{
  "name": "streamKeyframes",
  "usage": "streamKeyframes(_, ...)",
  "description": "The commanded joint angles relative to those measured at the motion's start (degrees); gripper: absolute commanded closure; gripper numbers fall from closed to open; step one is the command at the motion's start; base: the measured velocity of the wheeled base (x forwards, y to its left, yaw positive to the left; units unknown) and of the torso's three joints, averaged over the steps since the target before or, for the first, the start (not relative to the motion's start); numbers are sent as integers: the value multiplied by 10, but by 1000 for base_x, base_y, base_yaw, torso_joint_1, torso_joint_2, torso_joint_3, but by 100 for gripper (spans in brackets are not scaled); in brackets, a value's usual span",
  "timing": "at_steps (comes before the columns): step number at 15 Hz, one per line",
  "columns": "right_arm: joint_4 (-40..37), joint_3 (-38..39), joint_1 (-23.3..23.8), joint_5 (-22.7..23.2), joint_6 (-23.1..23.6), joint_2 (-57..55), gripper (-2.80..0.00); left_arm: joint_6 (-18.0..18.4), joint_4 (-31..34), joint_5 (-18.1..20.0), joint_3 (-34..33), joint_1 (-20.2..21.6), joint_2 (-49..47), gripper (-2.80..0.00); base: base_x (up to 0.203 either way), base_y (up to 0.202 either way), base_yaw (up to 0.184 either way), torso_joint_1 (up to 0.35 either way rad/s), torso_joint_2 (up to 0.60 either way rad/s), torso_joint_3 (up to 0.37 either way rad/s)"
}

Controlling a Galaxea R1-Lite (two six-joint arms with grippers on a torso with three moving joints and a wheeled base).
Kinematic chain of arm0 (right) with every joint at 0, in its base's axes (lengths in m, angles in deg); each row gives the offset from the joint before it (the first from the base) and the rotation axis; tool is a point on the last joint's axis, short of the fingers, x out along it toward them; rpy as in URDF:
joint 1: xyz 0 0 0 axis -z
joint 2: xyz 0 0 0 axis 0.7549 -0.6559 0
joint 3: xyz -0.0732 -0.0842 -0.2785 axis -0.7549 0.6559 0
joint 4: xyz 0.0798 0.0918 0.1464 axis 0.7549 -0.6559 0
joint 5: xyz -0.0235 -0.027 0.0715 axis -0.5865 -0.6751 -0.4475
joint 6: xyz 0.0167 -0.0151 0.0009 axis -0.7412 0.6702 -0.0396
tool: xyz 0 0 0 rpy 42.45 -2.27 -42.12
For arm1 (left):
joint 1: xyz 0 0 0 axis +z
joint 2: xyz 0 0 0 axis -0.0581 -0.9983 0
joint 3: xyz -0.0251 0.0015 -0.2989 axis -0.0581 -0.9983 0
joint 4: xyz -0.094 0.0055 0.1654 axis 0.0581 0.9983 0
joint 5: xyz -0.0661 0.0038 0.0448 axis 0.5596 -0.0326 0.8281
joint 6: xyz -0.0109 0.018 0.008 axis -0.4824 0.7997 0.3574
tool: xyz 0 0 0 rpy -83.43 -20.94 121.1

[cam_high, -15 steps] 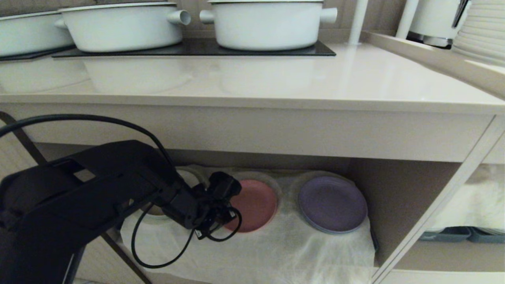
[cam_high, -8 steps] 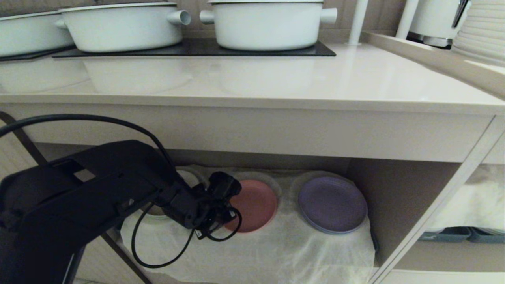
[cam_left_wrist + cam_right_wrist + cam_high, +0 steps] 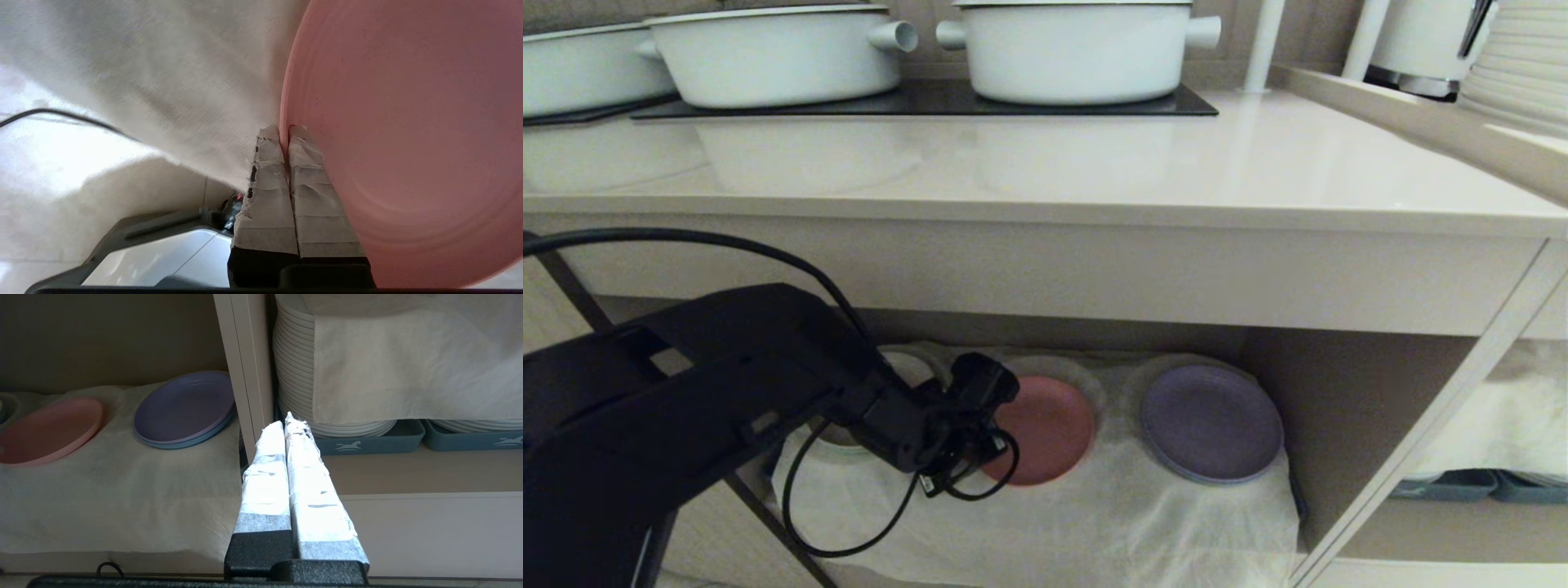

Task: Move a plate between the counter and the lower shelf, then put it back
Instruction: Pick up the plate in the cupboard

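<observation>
Since the picture from a second ago, my left arm sits a little higher and the pink plate (image 3: pixel 1045 429) has shifted a tiny bit with it.

Inside the lower shelf (image 3: pixel 1094 523) I see the white cloth (image 3: pixel 1111 523), and on it the pink plate, with a purple plate (image 3: pixel 1211 422) just beside it on the far side from my fingers. A pale plate (image 3: pixel 907 367) peeks out behind my arm. Next door, the other cubby holds blue trays (image 3: pixel 367 443) with a tall stack of white plates (image 3: pixel 294 367) under a cloth. Up on the counter (image 3: pixel 1094 163) two white pots (image 3: pixel 1078 49) stand on the black hob panel (image 3: pixel 931 102).

My left gripper (image 3: pixel 284 132) is squeezed tight on the rim of the pink plate. One finger is inside the rim and one is outside it, with the plate's edge pinched at the tips. The rest of the plate spreads out past the fingertips (image 3: pixel 302 143), and the cloth hangs on the other side of them.

My right gripper (image 3: pixel 288 422) is closed with nothing in it. It points at the post (image 3: pixel 245 375) between the two cubbies, well apart from the pink plate.
</observation>
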Motion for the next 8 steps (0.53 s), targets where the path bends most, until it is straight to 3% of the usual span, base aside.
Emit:
streamKeyframes(1, 0, 0, 0, 0, 0, 0, 0, -4, 7, -1, -5, -1, 15, 0, 0, 0, 0, 0, 0, 0)
streamKeyframes(8, 0, 0, 0, 0, 0, 0, 0, -9, 24, 0, -35, -3, 37, 0, 0, 0, 0, 0, 0, 0)
